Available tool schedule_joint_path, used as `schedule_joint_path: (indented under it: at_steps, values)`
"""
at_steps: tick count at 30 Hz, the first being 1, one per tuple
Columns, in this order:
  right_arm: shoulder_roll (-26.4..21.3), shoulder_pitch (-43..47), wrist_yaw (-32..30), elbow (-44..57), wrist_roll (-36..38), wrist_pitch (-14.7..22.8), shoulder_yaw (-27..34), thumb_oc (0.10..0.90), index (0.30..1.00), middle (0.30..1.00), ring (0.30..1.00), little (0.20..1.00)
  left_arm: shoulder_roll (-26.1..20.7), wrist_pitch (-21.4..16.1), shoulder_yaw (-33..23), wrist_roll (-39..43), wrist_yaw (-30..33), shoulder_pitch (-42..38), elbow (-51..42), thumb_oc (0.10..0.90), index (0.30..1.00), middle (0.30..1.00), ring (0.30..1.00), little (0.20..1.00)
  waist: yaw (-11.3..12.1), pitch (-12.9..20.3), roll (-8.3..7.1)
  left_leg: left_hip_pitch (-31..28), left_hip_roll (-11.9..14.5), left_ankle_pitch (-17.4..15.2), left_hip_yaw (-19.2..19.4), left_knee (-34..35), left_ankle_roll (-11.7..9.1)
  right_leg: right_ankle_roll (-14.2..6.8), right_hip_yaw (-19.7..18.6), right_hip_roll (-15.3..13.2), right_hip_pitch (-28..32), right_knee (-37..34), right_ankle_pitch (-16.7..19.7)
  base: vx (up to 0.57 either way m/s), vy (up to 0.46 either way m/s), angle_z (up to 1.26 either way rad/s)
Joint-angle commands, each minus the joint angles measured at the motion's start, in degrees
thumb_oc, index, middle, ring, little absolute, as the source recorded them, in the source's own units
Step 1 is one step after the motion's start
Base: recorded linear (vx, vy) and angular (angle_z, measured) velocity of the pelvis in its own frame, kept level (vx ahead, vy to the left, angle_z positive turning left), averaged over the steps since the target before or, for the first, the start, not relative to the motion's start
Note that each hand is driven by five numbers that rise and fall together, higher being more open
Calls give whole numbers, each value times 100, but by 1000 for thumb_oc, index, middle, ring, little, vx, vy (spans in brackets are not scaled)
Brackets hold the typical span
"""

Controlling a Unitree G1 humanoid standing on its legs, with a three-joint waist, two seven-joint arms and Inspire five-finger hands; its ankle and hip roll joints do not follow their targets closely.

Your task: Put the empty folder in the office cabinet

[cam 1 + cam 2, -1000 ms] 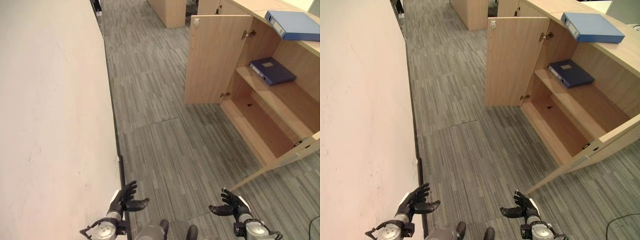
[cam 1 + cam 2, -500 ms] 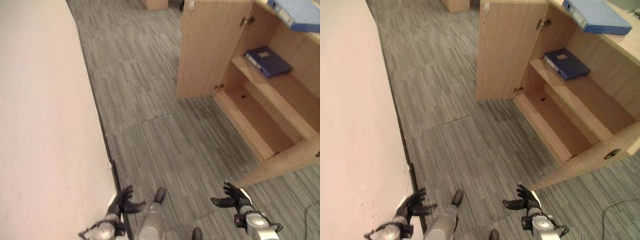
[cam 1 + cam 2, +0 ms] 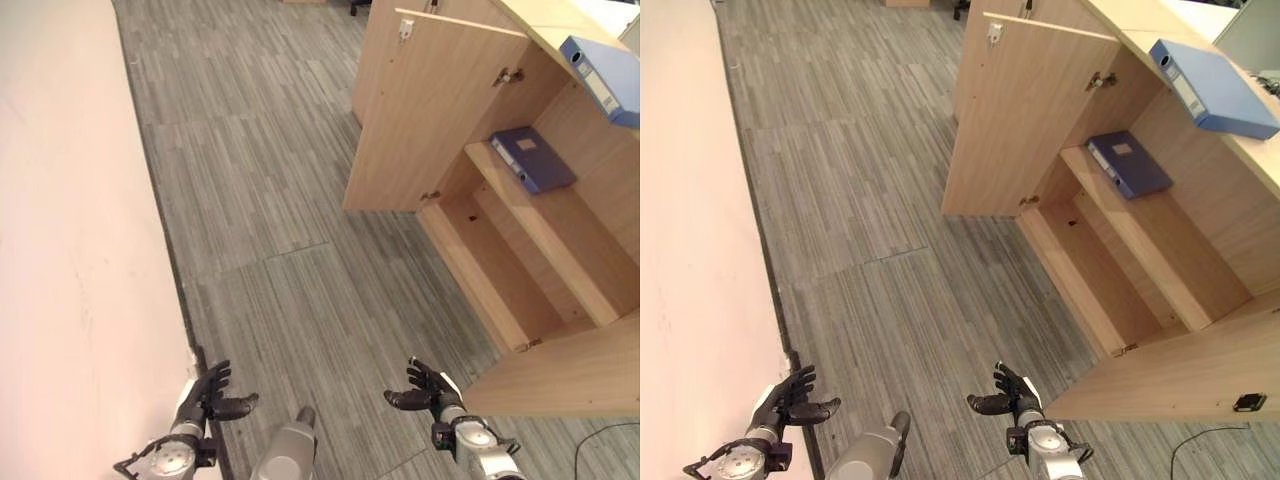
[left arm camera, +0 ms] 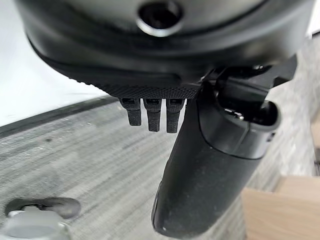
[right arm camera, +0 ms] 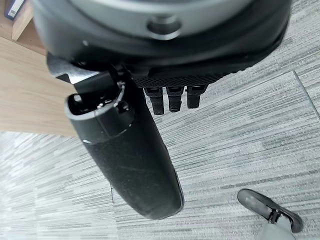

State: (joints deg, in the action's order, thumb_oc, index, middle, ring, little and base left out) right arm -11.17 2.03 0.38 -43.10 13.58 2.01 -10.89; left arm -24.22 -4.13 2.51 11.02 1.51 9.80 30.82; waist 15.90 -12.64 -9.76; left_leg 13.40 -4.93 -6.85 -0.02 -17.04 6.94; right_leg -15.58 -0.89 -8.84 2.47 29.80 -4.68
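Nearest, both hands hang low over the grey striped carpet [image 3: 300,250], fingers spread and relaxed, holding nothing: the left hand [image 3: 207,395] beside the pale wall [image 3: 70,250], the right hand [image 3: 427,385] just short of the near open cabinet door [image 3: 560,375].

Beyond, the office cabinet [image 3: 1160,250] stands open, its far door [image 3: 425,110] swung out toward the aisle. The bottom compartment looks bare. On the middle shelf [image 3: 555,225] lies a dark blue folder [image 3: 533,158], flat. On the cabinet top [image 3: 1140,30] lies a lighter blue folder [image 3: 1210,85], also flat, well apart from either hand.

Which of the two is the empty one cannot be told; the lighter folder on top seems the likelier task piece, since it is not yet inside.

Risks, as I judge them: the near door juts into the path and the right arm could knock it on approach; a reach up to the top may drag the folder off the edge; picking the wrong folder would undo the job.

Both folders carry a small spine or cover label, too small to read
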Motion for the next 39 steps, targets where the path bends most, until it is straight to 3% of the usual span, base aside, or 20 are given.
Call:
schedule_joint_path:
  at_steps: [1,2,4,5,7,8,10,12,16,20,22,24,26,27,28,32,34,35,38,39]
  values:
    - [-366,15,12,432,24,330,205,800,900,900,900,900,-461,-380,149,13,-114,118,-668,800,900,900,900,900,28,354,239,274,201,773,-919,1094,-311,58,373,543,479,19,1881,428,462,17]
    - [-367,0,5,456,29,318,237,800,900,900,900,900,-465,-364,118,0,-109,127,-649,800,900,900,900,900,13,327,290,58,153,658,-919,1156,-230,58,694,454,281,365,2016,181,210,22]
    - [-366,13,-21,400,25,329,270,800,900,900,900,900,-465,-345,111,-22,-99,111,-653,800,900,900,900,900,-8,294,359,-79,167,617,-955,1232,-180,61,760,563,90,529,1990,248,271,2]
    - [-375,24,-29,377,29,336,295,800,900,900,900,900,-419,-348,115,-25,-73,62,-631,800,900,900,900,900,-96,190,499,-394,176,595,-1083,1387,-152,158,886,736,-433,917,1613,236,249,-10]
    - [-370,29,-40,381,34,336,306,800,900,900,900,900,-395,-348,106,-33,-42,41,-597,800,900,900,900,900,-151,128,573,-558,194,572,-1106,1447,-159,163,1131,747,-723,967,1457,267,205,1]
    - [-373,-2,-57,393,54,332,325,800,900,900,900,900,-387,-336,65,-25,-33,53,-596,800,900,900,900,900,-222,34,618,-833,214,459,-1069,1502,-195,211,1660,501,-936,555,1066,280,157,20]
    - [-374,0,-57,393,54,332,326,800,900,900,900,900,-386,-336,65,-25,-33,52,-596,800,900,900,900,900,-235,37,624,-827,218,468,-1083,1505,-198,213,1675,505,-935,544,1076,168,37,16]
    - [-360,-20,-84,332,50,276,352,800,900,900,900,900,-397,-297,20,-62,-87,96,-583,800,900,900,900,900,-241,1,610,-1055,233,289,-984,1457,-262,496,2255,206,-1055,-563,576,283,0,0]
    - [-387,-126,-151,348,53,262,429,800,900,900,900,900,-378,-283,10,-242,-172,182,-587,800,900,900,900,900,-393,-53,609,-1487,209,-89,-1006,1341,-394,576,2223,190,-1234,-2274,758,287,-56,-11]
    - [-347,-142,-216,336,13,249,557,800,900,900,900,900,-343,-346,47,-453,-179,148,-534,800,900,900,900,900,-634,-110,892,-1788,340,-381,-1133,1247,-461,450,1878,-164,-1667,-2844,1065,273,-58,22]
    - [-331,-153,-207,342,-12,211,592,800,900,900,900,900,-311,-328,33,-453,-183,157,-522,800,900,900,900,900,-680,-105,983,-1985,379,-536,-1071,1243,-482,433,2033,-297,-1667,-2945,1112,360,-70,54]
    - [-307,-272,-161,325,-4,184,644,800,900,900,900,900,-254,-325,18,-439,-240,203,-477,800,900,900,900,900,-733,77,938,-2359,398,-882,-965,1316,-558,366,2273,-364,-1329,-3142,1269,417,-80,60]
    - [-319,-340,-157,311,-10,179,676,800,900,900,900,900,-211,-319,34,-449,-250,234,-453,800,900,900,900,900,-771,135,889,-2467,349,-889,-911,1366,-590,353,2511,-496,-1210,-3203,1489,367,-66,-96]
    - [-322,-413,-131,332,-9,166,683,800,900,900,900,900,-160,-299,23,-446,-269,276,-456,800,900,900,900,900,-833,319,969,-2697,621,-1077,-843,1439,-710,309,2658,-394,-1059,-3217,1442,451,-103,-69]
    - [-334,-430,-131,343,-7,163,685,800,900,900,900,900,-151,-298,31,-448,-270,287,-464,800,900,900,900,900,-844,301,949,-2691,584,-1026,-845,1455,-716,356,2719,-440,-1062,-3221,1490,418,-141,-47]
    - [-433,-558,-63,481,-74,171,579,800,900,900,900,900,-99,-301,111,-424,-256,276,-504,800,900,900,900,900,-994,449,1092,-2828,1118,-912,-884,1349,-1033,518,2712,-213,-1074,-3086,1272,345,-236,-8]
    - [-506,-477,5,562,-131,199,385,800,900,900,900,900,-87,-310,175,-371,-288,218,-500,800,900,900,900,900,-1005,541,1209,-2787,1573,-428,-649,1072,-1312,659,2880,156,-996,-3021,944,375,-324,12]
    - [-511,-477,5,560,-129,201,375,800,900,900,900,900,-83,-312,169,-367,-290,222,-496,800,900,900,900,900,-986,546,1251,-2823,1636,-454,-614,1082,-1339,673,2865,228,-979,-3028,914,166,-189,-25]
    - [-537,-393,41,615,-113,236,198,800,900,900,900,900,-87,-308,128,-313,-270,204,-537,800,900,900,900,900,-937,597,1245,-2834,1929,167,-173,639,-1609,844,3189,494,-790,-3045,641,260,-274,-44]
    - [-576,-303,56,593,-119,226,108,800,900,900,900,900,-41,-303,121,-270,-247,198,-541,800,900,900,900,900,-903,539,1239,-2699,1953,463,-45,75,-1635,936,3192,560,-613,-3148,570,278,-267,-102]
